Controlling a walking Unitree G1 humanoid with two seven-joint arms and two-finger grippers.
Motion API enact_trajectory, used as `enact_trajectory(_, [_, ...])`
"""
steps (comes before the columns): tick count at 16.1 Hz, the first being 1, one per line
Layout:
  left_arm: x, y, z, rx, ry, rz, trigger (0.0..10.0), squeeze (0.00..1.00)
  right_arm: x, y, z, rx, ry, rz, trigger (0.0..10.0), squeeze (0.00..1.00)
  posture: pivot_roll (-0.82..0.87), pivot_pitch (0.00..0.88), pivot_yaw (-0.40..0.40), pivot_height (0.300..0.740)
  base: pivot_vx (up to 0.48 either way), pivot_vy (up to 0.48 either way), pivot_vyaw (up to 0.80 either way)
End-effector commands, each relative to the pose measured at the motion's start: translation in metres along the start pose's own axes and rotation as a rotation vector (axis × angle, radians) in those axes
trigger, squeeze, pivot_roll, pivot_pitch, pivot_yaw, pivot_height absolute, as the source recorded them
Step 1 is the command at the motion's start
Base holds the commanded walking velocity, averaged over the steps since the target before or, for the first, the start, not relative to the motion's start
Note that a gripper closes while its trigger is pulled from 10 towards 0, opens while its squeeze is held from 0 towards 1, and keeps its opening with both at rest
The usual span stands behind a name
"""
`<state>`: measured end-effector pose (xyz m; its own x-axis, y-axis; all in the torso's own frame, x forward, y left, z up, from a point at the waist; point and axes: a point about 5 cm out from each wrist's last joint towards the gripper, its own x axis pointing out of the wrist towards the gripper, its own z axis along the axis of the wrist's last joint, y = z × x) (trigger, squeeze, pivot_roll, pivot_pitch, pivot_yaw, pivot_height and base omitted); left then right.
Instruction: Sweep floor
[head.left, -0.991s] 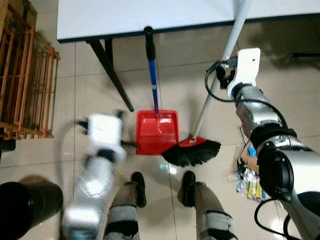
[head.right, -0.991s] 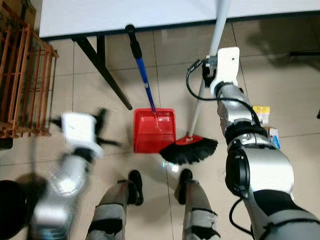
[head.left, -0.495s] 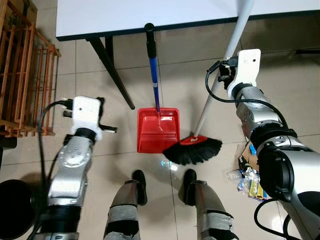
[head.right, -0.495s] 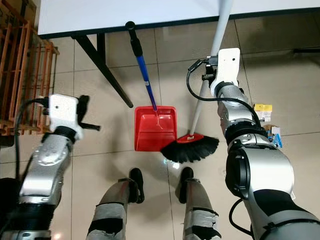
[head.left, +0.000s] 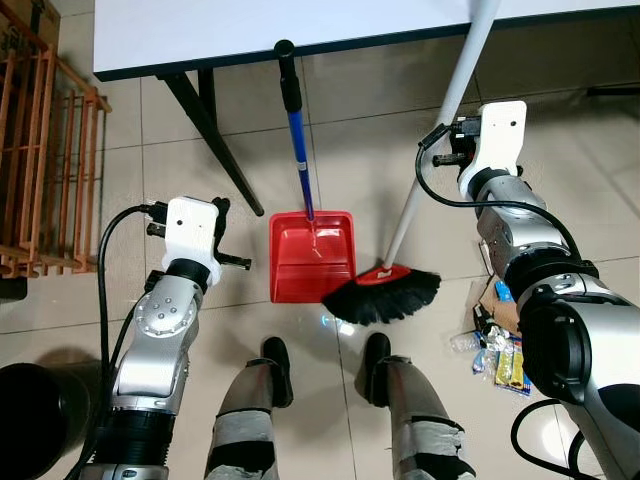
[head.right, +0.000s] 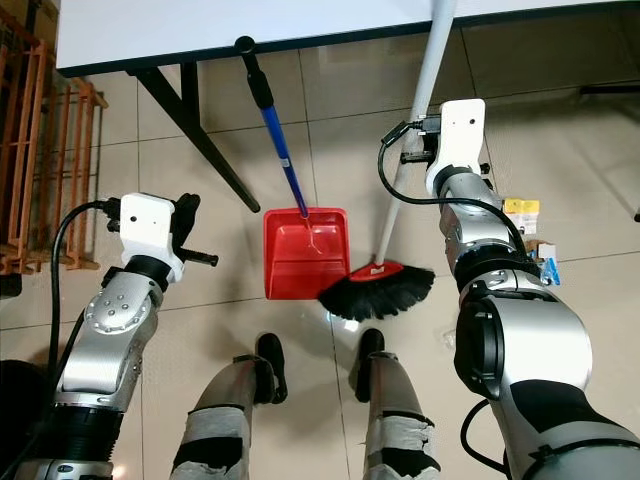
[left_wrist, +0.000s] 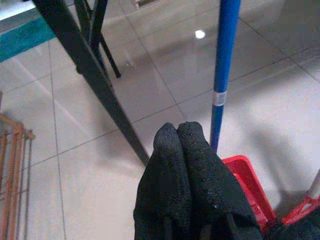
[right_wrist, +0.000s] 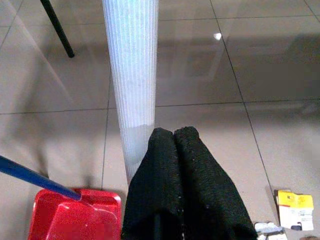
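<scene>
Black-bristled broom leaning up-right, white pole against closed right end effector, left end effector closed empty.

A white bench stands ahead; an orange rack sits left of it, wrappers lie to its right.

No legible text, labels or numbers anywhere

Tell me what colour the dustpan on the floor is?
The dustpan is red, clearest in the left eye view.
</scene>
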<state>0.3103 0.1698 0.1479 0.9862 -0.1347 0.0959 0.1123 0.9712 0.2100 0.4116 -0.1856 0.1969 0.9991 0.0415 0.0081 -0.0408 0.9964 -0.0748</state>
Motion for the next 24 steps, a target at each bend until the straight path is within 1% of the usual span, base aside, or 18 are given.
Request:
enact_trajectory(1, [-0.007, -0.003, -0.011, -0.003, 0.038, -0.010, 10.0, 0.00, -0.005, -0.001, -0.016, 0.003, 0.050, 0.003, 0.0, 0.00, 0.24, 0.557, 0.044, 0.740, 0.000, 0.000, 0.00])
enact_trajectory(2, [-0.007, -0.004, -0.011, -0.002, 0.035, -0.015, 10.0, 0.00, -0.005, 0.000, -0.017, 0.010, 0.051, 0.013, 0.0, 0.00, 0.24, 0.559, 0.043, 0.740, 0.000, 0.000, 0.00])
enact_trajectory(5, [-0.007, -0.007, -0.006, -0.015, 0.018, -0.007, 10.0, 0.00, -0.005, 0.003, -0.018, 0.014, 0.053, 0.045, 0.0, 0.00, 0.23, 0.603, 0.013, 0.740, 0.000, 0.000, 0.00])
enact_trajectory(7, [-0.008, -0.011, -0.006, -0.027, 0.014, -0.006, 10.0, 0.00, -0.005, 0.005, -0.017, 0.015, 0.051, 0.061, 0.0, 0.00, 0.22, 0.616, 0.006, 0.740, 0.000, 0.000, 0.00])
enact_trajectory(8, [-0.010, -0.016, -0.005, -0.036, 0.012, -0.009, 10.0, 0.00, -0.004, 0.006, -0.015, 0.014, 0.046, 0.067, 0.0, 0.00, 0.22, 0.628, -0.003, 0.740, 0.000, 0.000, 0.00])
enact_trajectory(11, [-0.013, -0.024, -0.003, -0.045, 0.007, -0.016, 10.0, 0.00, -0.002, 0.006, -0.010, 0.020, 0.033, 0.073, 0.0, 0.00, 0.21, 0.651, -0.018, 0.740, 0.000, 0.000, 0.00])
enact_trajectory(12, [-0.014, -0.025, -0.002, -0.048, 0.006, -0.015, 10.0, 0.00, -0.002, 0.006, -0.008, 0.013, 0.031, 0.063, 10.0, 0.00, 0.21, 0.658, -0.025, 0.740, 0.000, 0.000, 0.00])
enact_trajectory(14, [-0.017, -0.029, -0.001, -0.066, 0.002, -0.011, 10.0, 0.00, -0.001, 0.005, -0.005, 0.012, 0.027, 0.067, 10.0, 0.00, 0.19, 0.679, -0.043, 0.740, 0.000, 0.000, 0.00])
enact_trajectory(17, [-0.021, -0.038, 0.001, -0.093, 0.000, -0.012, 10.0, 0.00, 0.001, 0.006, 0.001, 0.011, 0.017, 0.080, 10.0, 0.00, 0.17, 0.707, -0.064, 0.740, 0.000, 0.000, 0.00])
enact_trajectory(19, [-0.024, -0.044, 0.002, -0.109, 0.006, -0.017, 10.0, 0.00, 0.002, 0.006, 0.003, 0.032, 0.012, 0.083, 10.0, 0.00, 0.16, 0.724, -0.075, 0.740, 0.000, 0.000, 0.00])
enact_trajectory(20, [-0.025, -0.046, 0.002, -0.112, 0.008, -0.017, 10.0, 0.00, 0.002, 0.006, 0.003, 0.029, 0.013, 0.082, 10.0, 1.00, 0.16, 0.728, -0.077, 0.740, 0.000, 0.000, 0.00])
enact_trajectory(24, [-0.028, -0.047, 0.003, -0.121, 0.016, -0.012, 10.0, 0.00, 0.002, 0.008, 0.002, 0.061, 0.018, 0.079, 10.0, 1.00, 0.16, 0.743, -0.085, 0.740, 0.000, 0.000, 0.00])
